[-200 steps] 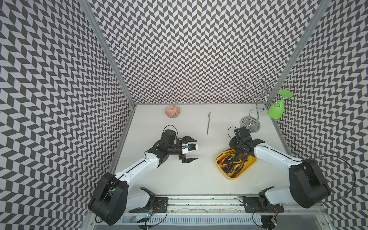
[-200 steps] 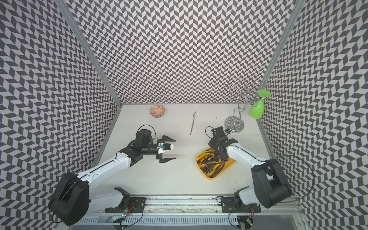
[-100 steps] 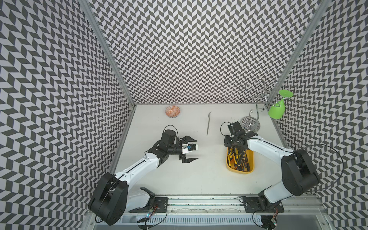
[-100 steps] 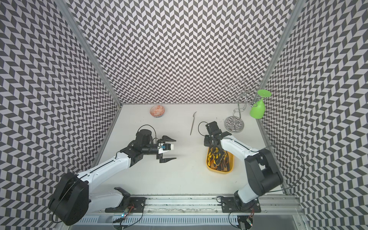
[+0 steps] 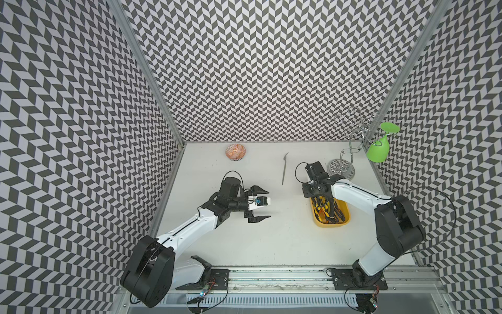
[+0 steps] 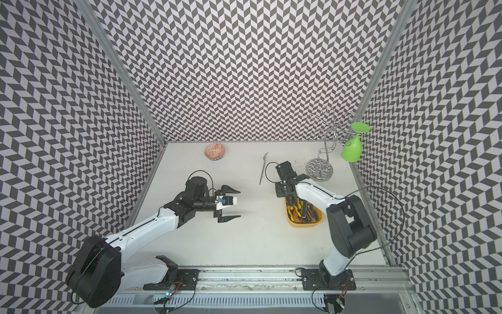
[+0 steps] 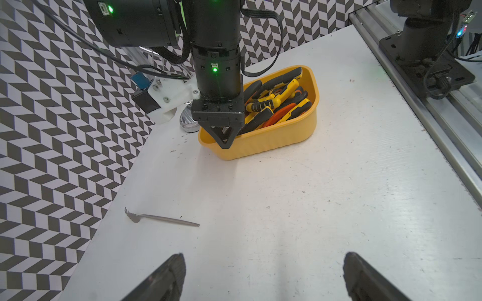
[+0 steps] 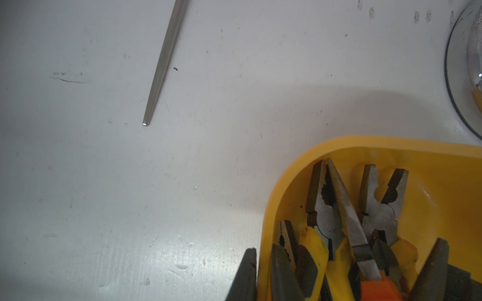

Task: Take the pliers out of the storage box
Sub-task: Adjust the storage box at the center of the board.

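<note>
left tool (image 5: pixel 268 204) released, spread wide above bench (image 5: pixel 271 239) | right tool (image 7: pixel 225 142) astride storage box (image 7: pixel 273 140) rim, clamped or loosed: cannot tell | pliers (image 7: pixel 273 101) piled inside storage box, bench's right side

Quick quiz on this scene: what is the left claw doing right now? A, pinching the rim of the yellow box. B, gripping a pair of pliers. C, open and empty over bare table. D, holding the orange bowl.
C: in both top views the left claw stands wide open with nothing in it, over the table, well apart from the storage box.
</note>
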`<state>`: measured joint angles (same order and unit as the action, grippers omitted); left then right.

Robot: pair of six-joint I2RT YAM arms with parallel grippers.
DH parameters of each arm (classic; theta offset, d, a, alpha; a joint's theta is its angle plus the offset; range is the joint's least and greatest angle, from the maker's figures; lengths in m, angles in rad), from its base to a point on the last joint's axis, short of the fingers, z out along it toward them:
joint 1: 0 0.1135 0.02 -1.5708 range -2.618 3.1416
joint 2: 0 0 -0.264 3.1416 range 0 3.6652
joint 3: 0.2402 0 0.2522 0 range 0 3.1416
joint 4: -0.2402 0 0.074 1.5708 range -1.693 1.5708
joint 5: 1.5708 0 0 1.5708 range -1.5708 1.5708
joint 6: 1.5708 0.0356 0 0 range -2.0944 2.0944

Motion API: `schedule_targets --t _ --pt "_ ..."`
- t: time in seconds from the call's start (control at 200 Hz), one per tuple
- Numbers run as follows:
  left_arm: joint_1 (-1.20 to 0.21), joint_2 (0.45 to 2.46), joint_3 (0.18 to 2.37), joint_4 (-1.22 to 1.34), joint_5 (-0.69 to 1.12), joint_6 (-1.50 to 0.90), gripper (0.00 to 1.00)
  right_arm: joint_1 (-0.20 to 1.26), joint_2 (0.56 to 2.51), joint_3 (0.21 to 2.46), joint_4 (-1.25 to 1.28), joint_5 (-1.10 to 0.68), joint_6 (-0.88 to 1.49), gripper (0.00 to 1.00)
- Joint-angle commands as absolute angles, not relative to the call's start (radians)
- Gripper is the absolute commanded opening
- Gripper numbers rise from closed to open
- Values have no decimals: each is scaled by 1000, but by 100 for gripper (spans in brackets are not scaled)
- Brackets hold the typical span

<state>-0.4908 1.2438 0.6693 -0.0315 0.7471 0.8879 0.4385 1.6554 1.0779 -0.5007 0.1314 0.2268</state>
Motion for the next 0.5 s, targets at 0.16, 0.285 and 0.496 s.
schedule_targets --t 0.16,0.285,0.496 --pt "-542 1271 689 87 884 695 98 439 1462 1066 -502 155 222 64" --pt "-584 1287 705 87 883 687 98 434 1421 1072 -571 274 166 71" --pt "-638 1330 750 68 853 717 98 371 1454 1090 -643 298 80 66"
